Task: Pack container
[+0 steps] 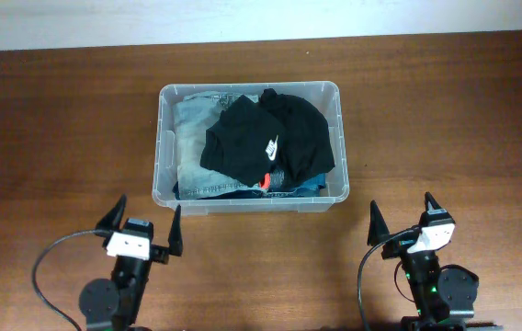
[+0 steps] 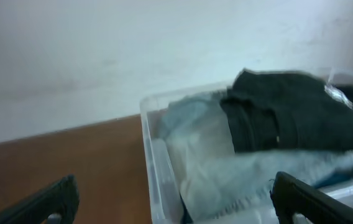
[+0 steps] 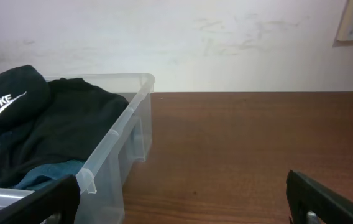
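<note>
The clear plastic container (image 1: 339,138) stands in the middle of the brown table. It holds folded clothes: light blue jeans (image 1: 194,138) on the left and a black Nike garment (image 1: 266,136) on top at the right. My left gripper (image 1: 144,225) is open and empty, just in front of the container's left front corner. My right gripper (image 1: 402,221) is open and empty, in front of and to the right of the container. The left wrist view shows the container's rim (image 2: 153,155) and the jeans (image 2: 226,168). The right wrist view shows the container's right wall (image 3: 111,155) and the black garment (image 3: 46,124).
A white wall (image 1: 243,18) runs along the table's far edge. Bare brown table (image 1: 445,119) lies on both sides of the container. A black cable (image 1: 50,257) loops by the left arm's base.
</note>
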Robot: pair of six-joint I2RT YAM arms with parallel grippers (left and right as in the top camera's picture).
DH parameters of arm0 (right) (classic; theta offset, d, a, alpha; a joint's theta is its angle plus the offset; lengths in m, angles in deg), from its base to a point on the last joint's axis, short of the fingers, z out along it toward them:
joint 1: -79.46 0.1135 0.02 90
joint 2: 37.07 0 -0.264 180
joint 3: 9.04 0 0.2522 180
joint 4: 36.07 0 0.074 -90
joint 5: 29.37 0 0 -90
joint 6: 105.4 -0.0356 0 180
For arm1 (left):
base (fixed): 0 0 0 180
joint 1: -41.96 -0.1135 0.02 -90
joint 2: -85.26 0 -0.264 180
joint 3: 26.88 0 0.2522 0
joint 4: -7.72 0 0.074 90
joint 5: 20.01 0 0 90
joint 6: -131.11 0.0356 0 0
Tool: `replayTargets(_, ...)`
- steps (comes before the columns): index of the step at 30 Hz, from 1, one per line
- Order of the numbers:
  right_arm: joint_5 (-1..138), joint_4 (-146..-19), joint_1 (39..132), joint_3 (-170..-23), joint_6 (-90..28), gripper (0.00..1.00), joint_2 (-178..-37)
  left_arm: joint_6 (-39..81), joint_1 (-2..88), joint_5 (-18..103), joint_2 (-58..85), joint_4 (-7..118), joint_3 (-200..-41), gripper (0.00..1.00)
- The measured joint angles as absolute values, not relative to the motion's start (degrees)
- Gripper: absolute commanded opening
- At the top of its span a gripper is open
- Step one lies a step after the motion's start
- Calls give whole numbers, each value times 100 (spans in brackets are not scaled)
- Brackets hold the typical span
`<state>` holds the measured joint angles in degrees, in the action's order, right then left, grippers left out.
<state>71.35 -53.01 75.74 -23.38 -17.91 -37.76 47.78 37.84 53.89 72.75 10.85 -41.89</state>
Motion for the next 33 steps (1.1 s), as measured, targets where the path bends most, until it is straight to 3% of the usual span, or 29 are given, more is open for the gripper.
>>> replayTargets(5, 7135, -5301, 7574, -2338, -1791, 99, -3776, 4778, 3788, 5398, 7738, 1199, -4124, 99)
replayTargets(11, 7135, -5301, 7572, -2338, -1791, 99, -3776, 4802, 3788, 5757, 8385, 2453, -4122, 99)
replayTargets(33, 7135, -5301, 7569, -2338, -1793, 99, -3776, 4802, 3788, 6041, 8431, 2482, -4124, 99)
